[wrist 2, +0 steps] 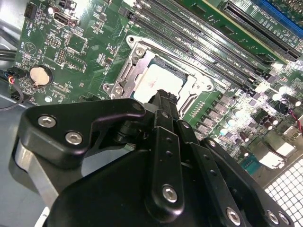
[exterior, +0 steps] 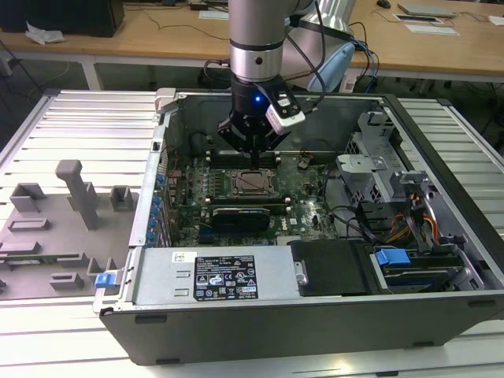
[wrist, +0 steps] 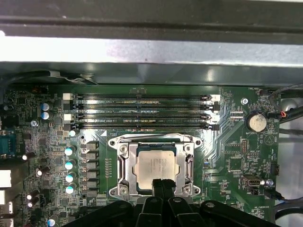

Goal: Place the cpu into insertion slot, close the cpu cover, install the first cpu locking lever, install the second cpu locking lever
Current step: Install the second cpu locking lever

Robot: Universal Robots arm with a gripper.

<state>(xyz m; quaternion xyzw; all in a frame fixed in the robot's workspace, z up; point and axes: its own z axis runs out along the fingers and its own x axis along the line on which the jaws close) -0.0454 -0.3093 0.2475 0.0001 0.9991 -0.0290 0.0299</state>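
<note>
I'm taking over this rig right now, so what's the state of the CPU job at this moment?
Gripper: fingers together, holding nothing, tips at the cpu's edge.
The cpu sits in the insertion slot on the motherboard, in both wrist views.
The cpu cover lies flat around the chip, so placing and closing look done.
Whether either locking lever is latched cannot be told; check those.

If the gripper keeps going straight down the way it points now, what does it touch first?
Most likely the cpu seated in the insertion slot: in both wrist views the gripper points at the chip's near edge. Depth is unclear, so the cpu cover frame could be met instead.
</note>
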